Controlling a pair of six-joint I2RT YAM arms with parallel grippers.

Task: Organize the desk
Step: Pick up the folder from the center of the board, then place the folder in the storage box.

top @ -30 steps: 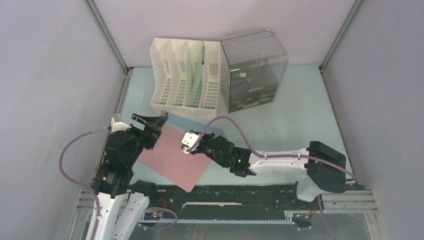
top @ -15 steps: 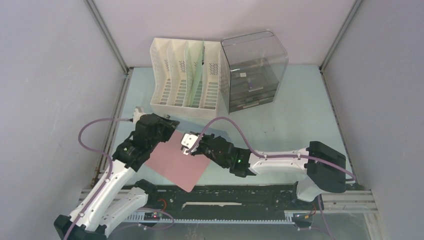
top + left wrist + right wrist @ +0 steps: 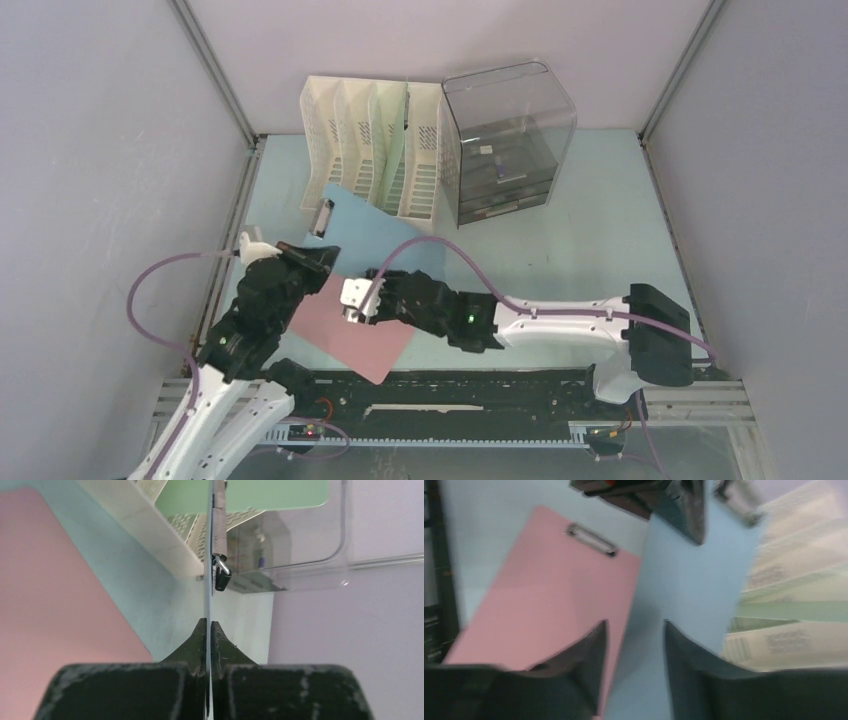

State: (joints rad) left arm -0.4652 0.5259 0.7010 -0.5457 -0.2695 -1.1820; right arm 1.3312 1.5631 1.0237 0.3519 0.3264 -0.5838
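A blue clipboard (image 3: 375, 228) hangs tilted over the pale green desk (image 3: 600, 230), with its metal clip (image 3: 322, 215) toward the file rack. My left gripper (image 3: 318, 260) is shut on its left edge. In the left wrist view the board shows edge-on as a thin blue board (image 3: 207, 555) between the closed fingers (image 3: 197, 640) of the left gripper (image 3: 207, 626). A pink clipboard (image 3: 350, 328) lies flat on the desk below. My right gripper (image 3: 352, 300) hovers open over both boards. In the right wrist view the right gripper (image 3: 635, 630) holds nothing, over the pink clipboard (image 3: 539, 595) and the blue clipboard (image 3: 684, 590).
A white slotted file rack (image 3: 345, 160) stands at the back with a green clipboard (image 3: 392, 150) upright in one slot. A clear drawer unit (image 3: 508, 140) stands to its right. Grey walls and aluminium rails close in the desk on three sides.
My left gripper closed on the blue clipboard's edge. My right gripper, shut before, opened and shifted left. The blue clipboard now shows raised toward the rack.
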